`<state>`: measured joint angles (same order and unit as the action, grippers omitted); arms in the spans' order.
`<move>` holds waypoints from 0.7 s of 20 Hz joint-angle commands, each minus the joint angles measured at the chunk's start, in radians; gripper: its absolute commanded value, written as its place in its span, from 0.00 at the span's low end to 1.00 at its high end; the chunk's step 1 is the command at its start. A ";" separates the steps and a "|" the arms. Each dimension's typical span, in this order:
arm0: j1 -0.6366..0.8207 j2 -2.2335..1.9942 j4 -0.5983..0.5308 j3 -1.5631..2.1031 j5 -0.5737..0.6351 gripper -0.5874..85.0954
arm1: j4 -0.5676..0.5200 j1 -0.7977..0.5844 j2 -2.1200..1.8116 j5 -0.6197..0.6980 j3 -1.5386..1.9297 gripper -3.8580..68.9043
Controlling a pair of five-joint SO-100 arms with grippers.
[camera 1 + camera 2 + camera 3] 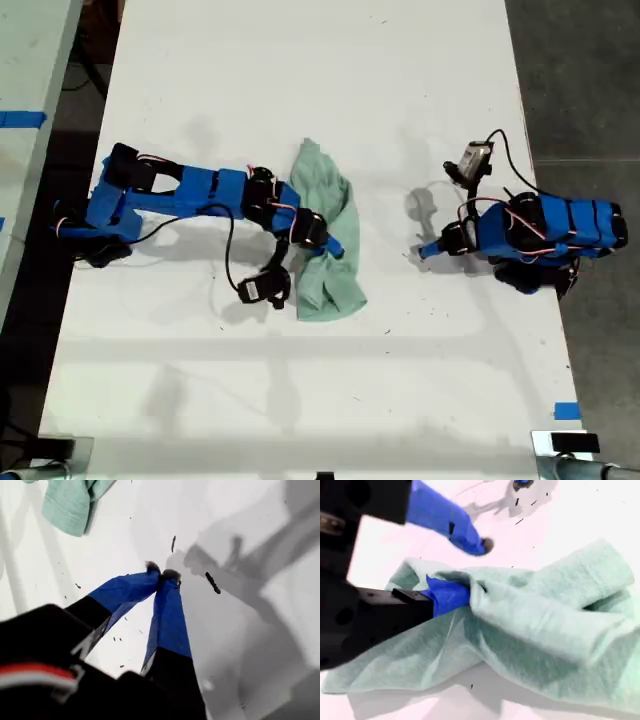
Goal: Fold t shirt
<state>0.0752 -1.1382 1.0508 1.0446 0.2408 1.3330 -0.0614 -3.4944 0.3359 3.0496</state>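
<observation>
T shirt: crumpled on the table, long axis along the table's length.
My second gripper: jaws partly open, one finger under a fold.
My first gripper: tips together, empty, well apart from the t shirt.
Second wrist view only: the tucked finger.

A white table stands on dark grey floor, with blue tape at its edge.
</observation>
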 commanded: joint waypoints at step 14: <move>0.066 -0.951 0.118 0.529 0.009 0.00 | 0.003 -0.005 -0.006 0.012 0.058 0.08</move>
<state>0.0890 -1.8009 1.2134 1.3530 0.2439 1.3330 -0.0614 -3.4944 0.3359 3.0496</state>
